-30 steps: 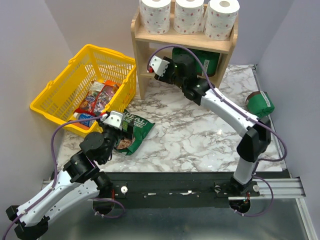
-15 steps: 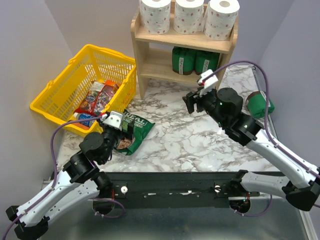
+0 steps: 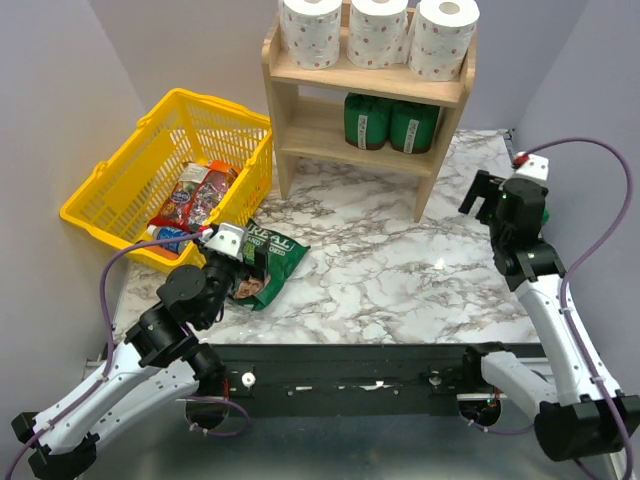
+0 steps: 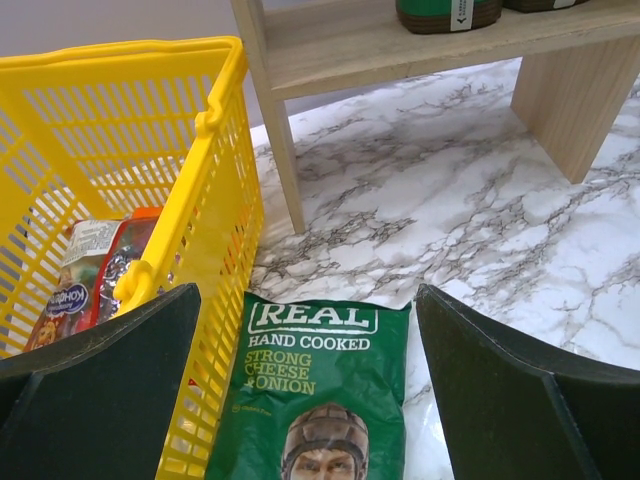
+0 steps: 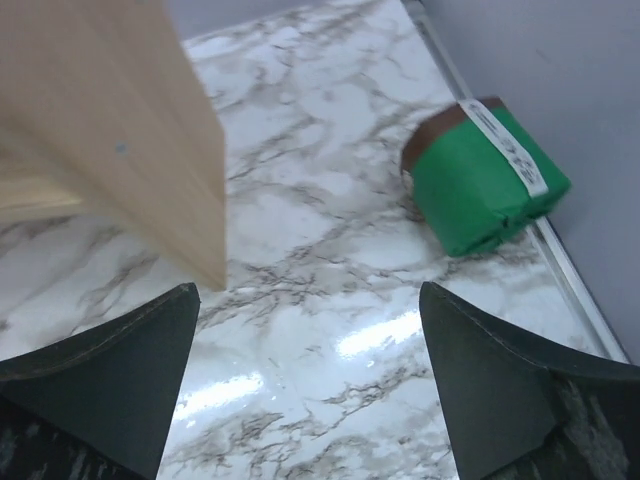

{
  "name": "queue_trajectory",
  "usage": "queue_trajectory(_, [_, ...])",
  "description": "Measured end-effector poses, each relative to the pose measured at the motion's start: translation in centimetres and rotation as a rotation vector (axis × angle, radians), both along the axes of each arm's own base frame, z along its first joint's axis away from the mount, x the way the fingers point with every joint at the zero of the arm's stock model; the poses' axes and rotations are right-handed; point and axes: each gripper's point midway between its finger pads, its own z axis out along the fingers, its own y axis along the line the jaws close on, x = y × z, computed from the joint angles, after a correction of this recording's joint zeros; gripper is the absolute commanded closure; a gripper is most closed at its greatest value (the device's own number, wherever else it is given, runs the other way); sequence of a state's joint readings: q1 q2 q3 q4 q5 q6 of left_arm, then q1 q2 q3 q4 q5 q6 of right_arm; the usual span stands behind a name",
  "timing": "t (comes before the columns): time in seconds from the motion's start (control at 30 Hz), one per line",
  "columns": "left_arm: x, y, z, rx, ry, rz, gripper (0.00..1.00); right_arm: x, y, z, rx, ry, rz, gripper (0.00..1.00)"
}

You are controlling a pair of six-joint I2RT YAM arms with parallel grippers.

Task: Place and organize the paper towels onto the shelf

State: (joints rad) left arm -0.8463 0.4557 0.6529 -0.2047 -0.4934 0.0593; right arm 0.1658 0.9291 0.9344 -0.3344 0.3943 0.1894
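3 towels (image 3: 378,32) stand upright, cores up, in a close row on the top tier of the shelf (image 3: 430,185). Shelf sits at far edge of worktop (image 3: 380,280), approx mid-width. Lower tier holds 2 green packs (image 3: 388,122) side by side. A 3rd green pack (image 5: 485,175) lies on the worktop by the right edge, near the shelf's right side panel but apart from it; clear in R wrist view only. R gripper (image 5: 308,310) hangs over the worktop near the right edge, in front of that panel, fingers spread wide w/ nothing btwn them. L gripper (image 4: 305,330) is toward the near left, over a green chip bag (image 3: 268,255), also spread wide and empty. Bag lies flat, just beside the yellow basket (image 3: 110,180), which sits at the far left corner w/ snack packets inside.
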Motion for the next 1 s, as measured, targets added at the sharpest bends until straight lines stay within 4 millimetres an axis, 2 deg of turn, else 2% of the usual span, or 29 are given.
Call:
queue_trajectory(0.07, [0.0,-0.1,-0.1,0.003,0.003,0.000,0.01,0.2,-3.3,-1.4,0.046,0.028,-0.097,0.00])
queue_trajectory(0.23, [0.2,-0.3,-0.4,0.014,0.012,0.000,0.01,0.8,-9.9,-4.7,0.180,0.066,-0.316,0.00])
queue_trajectory(0.33, [0.3,-0.3,-0.5,0.017,0.015,0.000,0.01,1.4,-12.3,-6.2,0.246,0.050,-0.413,0.00])
queue_trajectory(0.47, [0.5,-0.5,-0.9,0.030,0.026,-0.001,0.01,1.5,-14.4,-8.4,0.321,0.022,-0.506,0.00])
queue_trajectory(0.63, [0.8,-0.9,-1.3,0.043,0.037,0.000,0.01,3.2,-17.0,-11.4,0.394,0.019,-0.574,0.01])
queue_trajectory(0.77, [1.2,-1.4,-1.8,0.063,0.051,0.000,0.01,4.4,-17.6,-13.6,0.453,0.025,-0.565,0.02])
queue_trajectory(1.0, [1.8,-1.6,-2.8,0.113,0.074,0.010,0.01,5.7,-18.4,-15.7,0.551,-0.022,-0.507,0.04])
